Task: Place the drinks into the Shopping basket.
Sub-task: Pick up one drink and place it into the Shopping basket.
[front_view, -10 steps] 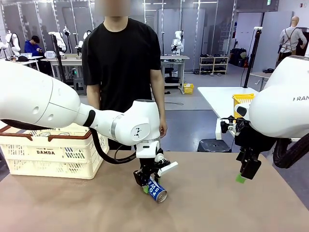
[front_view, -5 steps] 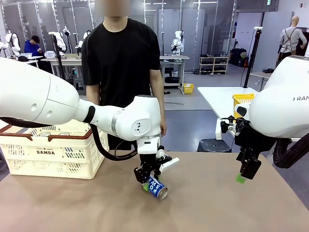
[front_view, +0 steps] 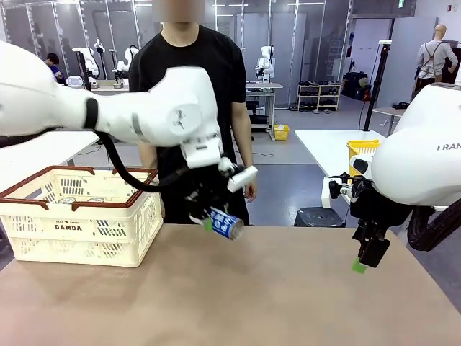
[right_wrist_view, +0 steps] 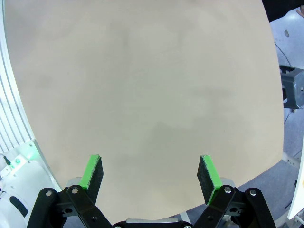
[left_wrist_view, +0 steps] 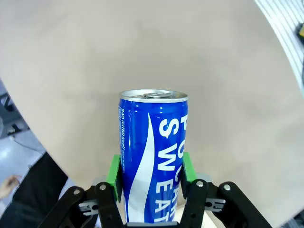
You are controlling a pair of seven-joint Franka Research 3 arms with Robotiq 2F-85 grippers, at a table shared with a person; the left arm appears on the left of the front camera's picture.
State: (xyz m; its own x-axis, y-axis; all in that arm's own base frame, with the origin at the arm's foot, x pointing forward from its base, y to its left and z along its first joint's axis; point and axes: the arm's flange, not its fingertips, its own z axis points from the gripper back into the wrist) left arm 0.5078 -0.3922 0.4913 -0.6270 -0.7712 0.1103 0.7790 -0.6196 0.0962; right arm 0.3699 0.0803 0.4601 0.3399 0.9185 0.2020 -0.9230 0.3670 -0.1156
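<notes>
A blue and white drink can (front_view: 225, 223) hangs tilted in the air above the table, just right of the Shopping basket (front_view: 79, 225). My left gripper (front_view: 209, 218) is shut on it. In the left wrist view the can (left_wrist_view: 152, 156) stands between the green pads (left_wrist_view: 113, 170), silver top pointing away. The cream basket with brown rim and "DAMDA" print sits at the table's left, with can tops showing inside. At the right side my right gripper (front_view: 366, 261) hovers over the table; in the right wrist view it (right_wrist_view: 150, 173) is open with nothing between its fingers.
A person in a black shirt (front_view: 191, 79) stands at the table's far edge, behind the held can. The brown tabletop (front_view: 274, 295) is bare across the middle and right. A yellow mesh basket (front_view: 361, 153) stands on another table behind.
My left gripper has lifted the blue can off the table and carried it up and slightly left, toward the basket. The right arm has stayed still.
</notes>
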